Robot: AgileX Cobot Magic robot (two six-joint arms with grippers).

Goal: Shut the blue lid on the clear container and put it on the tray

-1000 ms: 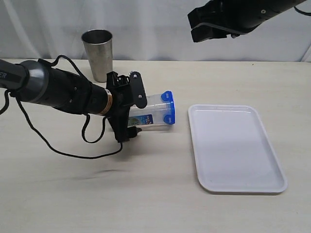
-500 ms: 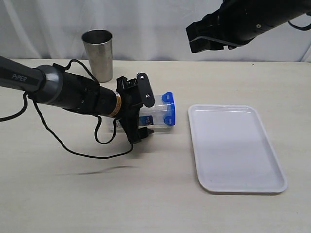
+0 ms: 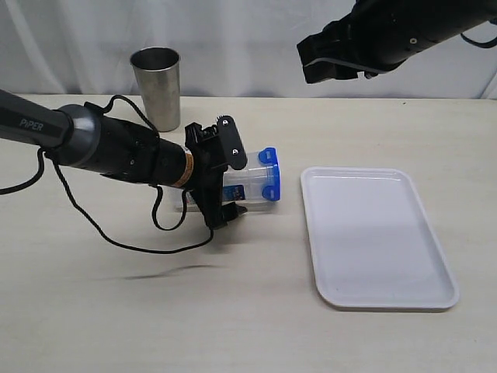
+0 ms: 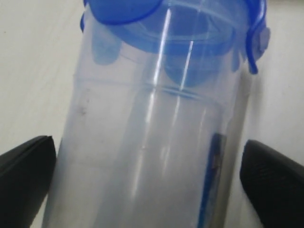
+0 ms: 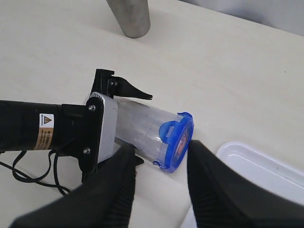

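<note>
Clear container (image 3: 248, 180) sideways, blue lid (image 3: 269, 172) on | left fingers (image 4: 26, 166) spread astride it | right fingers (image 5: 213, 190) parted, empty

Exterior cam faces the table (image 3: 233, 311) front-on, slightly above. Left wrist cam's right up against the container (image 4: 152, 142); right wrist cam looks down from high, sharing container and tray (image 5: 256, 161) with exterior.

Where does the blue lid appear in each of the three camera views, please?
Exterior view: the blue lid sits near mid-picture, on the end of the lying clear container that faces the tray.
Left wrist view: the blue lid is at the container's far end.
Right wrist view: the blue lid is on the container end nearest the tray's corner.
Shared landmark: the clear container, visible in all three views.
</note>
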